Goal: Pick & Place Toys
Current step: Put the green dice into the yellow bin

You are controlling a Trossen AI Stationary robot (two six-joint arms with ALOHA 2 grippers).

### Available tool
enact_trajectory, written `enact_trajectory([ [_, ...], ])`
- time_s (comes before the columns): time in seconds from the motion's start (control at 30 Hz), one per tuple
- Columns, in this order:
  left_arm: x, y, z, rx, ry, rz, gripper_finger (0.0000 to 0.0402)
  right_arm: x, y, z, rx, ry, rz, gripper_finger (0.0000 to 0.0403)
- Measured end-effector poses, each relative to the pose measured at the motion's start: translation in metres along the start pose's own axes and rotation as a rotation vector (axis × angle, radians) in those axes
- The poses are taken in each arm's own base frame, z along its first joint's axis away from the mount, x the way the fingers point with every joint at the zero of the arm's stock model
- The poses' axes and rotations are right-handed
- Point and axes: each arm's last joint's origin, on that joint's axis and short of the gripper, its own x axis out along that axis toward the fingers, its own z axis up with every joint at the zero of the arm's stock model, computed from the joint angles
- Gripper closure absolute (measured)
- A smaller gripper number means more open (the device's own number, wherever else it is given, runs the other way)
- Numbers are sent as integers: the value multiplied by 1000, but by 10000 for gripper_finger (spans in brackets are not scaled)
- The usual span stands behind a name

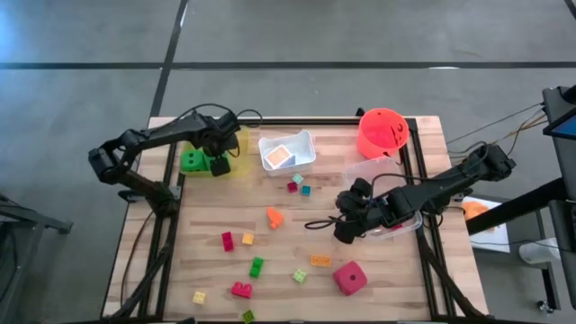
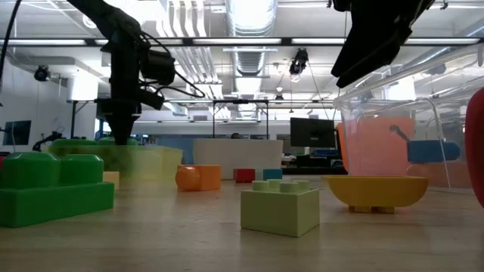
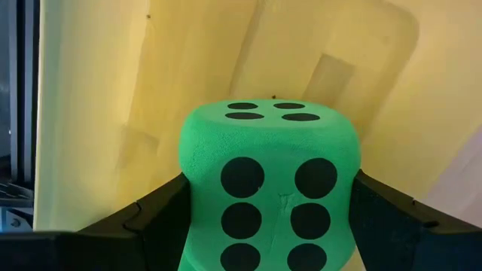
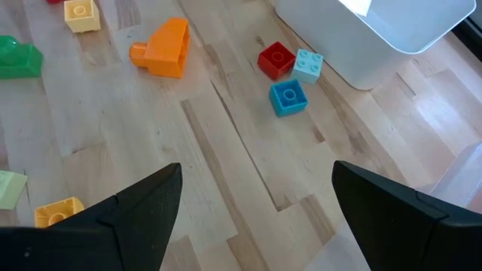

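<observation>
High view: wooden table (image 1: 207,270) strewn with bricks (image 1: 256,265) (grey floor around); left jaws grasp green die (image 3: 271,188), right jaws released.

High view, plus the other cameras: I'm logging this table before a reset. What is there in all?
green dice: two, green with black dots, one gripped over the yellow tray, one lying in it
pink-red die: one, near edge of the table, right of centre
small bricks: about a dozen, mixed colours, scattered mid-table
card: one, orange, in the white tray
yellow tray: one, far left
white tray: one, far centre
clear tray: one, right side, under the right arm
bucket: one, orange-red, far right
table: one, pale wood
left gripper: closed on a green die
right gripper: open, empty, above the table
</observation>
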Motion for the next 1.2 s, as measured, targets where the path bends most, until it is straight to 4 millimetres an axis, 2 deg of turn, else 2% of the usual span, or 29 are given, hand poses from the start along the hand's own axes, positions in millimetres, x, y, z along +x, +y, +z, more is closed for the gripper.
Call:
enact_trajectory([
  [0.23,1,-1,-2,-19,-3,3,105,0,0,0,1,2,3,66],
  [0.67,2,-1,-2,-55,-1,6,6,0,0,0,3,2,2,66],
  [1.2,2,1,-2,-58,8,61,3,0,0,0,3,2,2,66],
])
